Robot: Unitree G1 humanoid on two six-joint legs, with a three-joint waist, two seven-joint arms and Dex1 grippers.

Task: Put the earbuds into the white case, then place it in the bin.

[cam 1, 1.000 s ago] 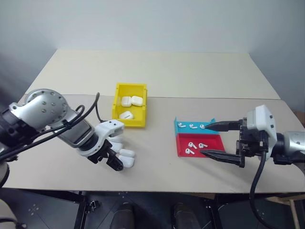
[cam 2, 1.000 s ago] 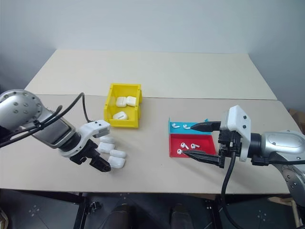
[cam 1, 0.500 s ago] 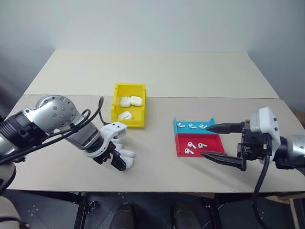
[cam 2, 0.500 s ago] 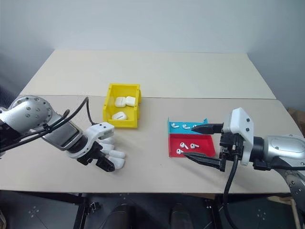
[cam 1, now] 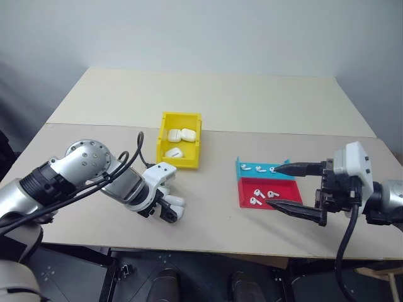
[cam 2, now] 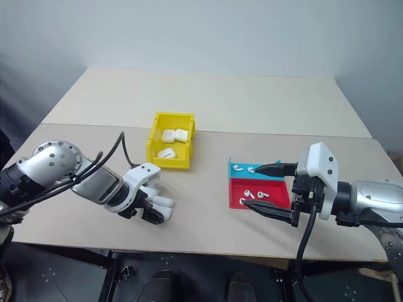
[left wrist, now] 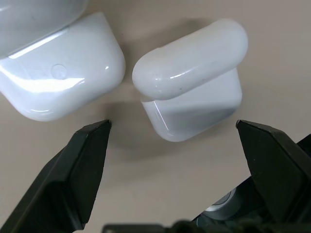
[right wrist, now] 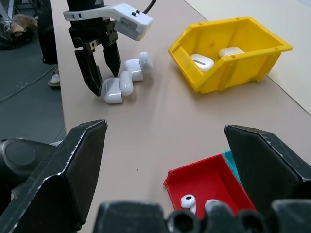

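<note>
The left tool (left wrist: 172,127), jaws spread wide, straddles the white case (left wrist: 192,77) on the surface (cam 1: 208,201). A neighbouring case (left wrist: 60,73) lies just beside it, seemingly touching, so closing could nudge or pinch both. The right tool (cam 2: 259,189) hangs open over the earbuds (cam 2: 250,194), well apart from the bin (cam 2: 170,123).

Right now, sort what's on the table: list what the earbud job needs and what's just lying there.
Job:
earbuds in the tray
white case between the open left pincer's fingers
yellow bin
right pincer, open over the tray

Lying about:
spare case beside it
cases already binned

bin (cam 1: 181,124) yellow | tray (cam 1: 255,168) red and blue | cases (right wrist: 120,83), earbuds (cam 1: 263,194) white
</note>
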